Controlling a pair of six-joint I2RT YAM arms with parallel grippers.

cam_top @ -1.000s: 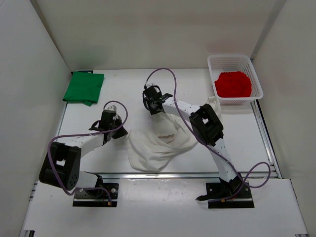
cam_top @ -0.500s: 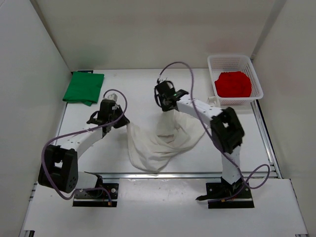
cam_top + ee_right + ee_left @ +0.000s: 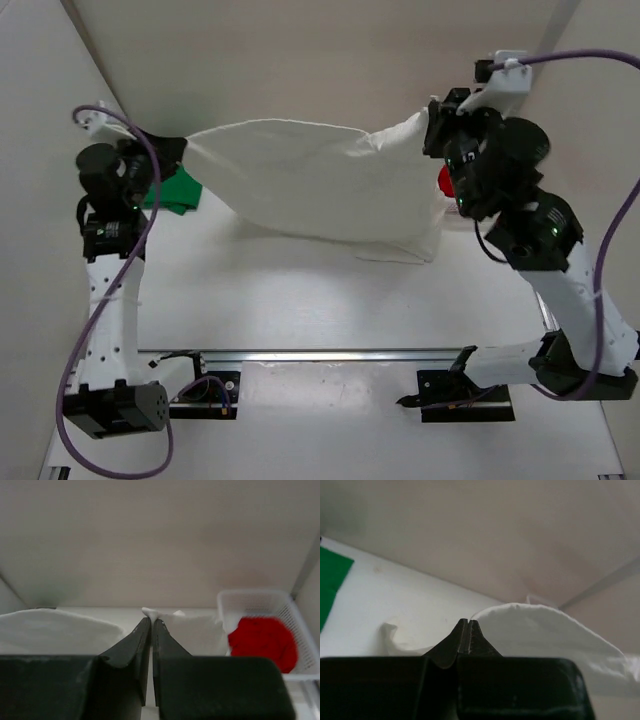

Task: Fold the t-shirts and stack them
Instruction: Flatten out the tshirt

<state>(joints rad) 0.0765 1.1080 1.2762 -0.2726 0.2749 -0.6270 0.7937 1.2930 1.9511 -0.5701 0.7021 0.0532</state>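
A white t-shirt (image 3: 320, 185) hangs stretched in the air between my two grippers, high above the table. My left gripper (image 3: 180, 150) is shut on its left corner; in the left wrist view the jaws (image 3: 466, 622) pinch the cloth's edge (image 3: 540, 630). My right gripper (image 3: 428, 125) is shut on its right corner; in the right wrist view a tuft of the white t-shirt (image 3: 150, 612) sticks out above the closed jaws (image 3: 151, 621). A folded green t-shirt (image 3: 172, 190) lies at the back left, partly hidden by the left arm. A red t-shirt (image 3: 264, 639) lies in the white basket.
The white basket (image 3: 235, 600) stands at the back right, mostly hidden in the top view behind the right arm. White walls close in the left, back and right sides. A metal rail (image 3: 330, 353) runs along the table's near edge.
Both arms have risen and spread far apart, lifting the white t-shirt off the table and stretching it wide in the air. Before, it lay crumpled near the table's middle.
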